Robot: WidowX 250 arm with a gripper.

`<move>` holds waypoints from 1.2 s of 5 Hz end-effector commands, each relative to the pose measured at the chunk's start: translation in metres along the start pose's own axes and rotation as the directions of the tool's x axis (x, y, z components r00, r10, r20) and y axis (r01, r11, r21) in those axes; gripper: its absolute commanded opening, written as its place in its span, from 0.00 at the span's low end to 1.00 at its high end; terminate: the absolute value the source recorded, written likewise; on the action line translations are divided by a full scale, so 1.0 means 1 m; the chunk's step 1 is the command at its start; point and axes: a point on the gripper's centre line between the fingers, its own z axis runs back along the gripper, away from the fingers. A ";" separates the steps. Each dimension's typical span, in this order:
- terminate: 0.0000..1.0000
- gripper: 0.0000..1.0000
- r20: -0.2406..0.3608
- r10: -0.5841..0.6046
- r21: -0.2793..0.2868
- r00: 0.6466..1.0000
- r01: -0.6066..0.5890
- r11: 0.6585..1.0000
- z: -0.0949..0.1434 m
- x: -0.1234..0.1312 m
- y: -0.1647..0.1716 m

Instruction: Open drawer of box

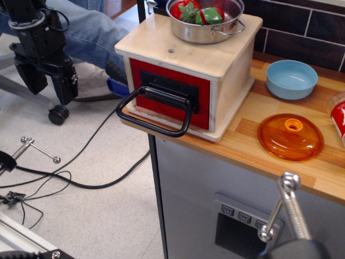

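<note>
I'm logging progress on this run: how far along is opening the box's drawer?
Nothing looks done: the drawer sits flush in the box. In hand: the gripper hangs left of the box, fingers apart, touching nothing. Left: reach the black loop handle, grasp it and pull.

- You can't see the top of the metal pot (207,27); the picture's edge cuts it off.
- The red can (339,118) is cut by the right edge.
- The blurry metal screw part (288,208) hides some of the grey cabinet (188,189).
- You can't see inside the drawer (170,91).
</note>
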 end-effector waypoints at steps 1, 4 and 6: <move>0.00 1.00 0.000 0.000 0.000 1.000 0.000 1.000 0.000 0.000 0.000; 0.00 1.00 0.004 -0.009 -0.177 1.000 0.010 0.984 0.060 0.001 -0.071; 0.00 1.00 0.059 0.035 -0.154 0.998 -0.026 0.988 0.045 0.018 -0.115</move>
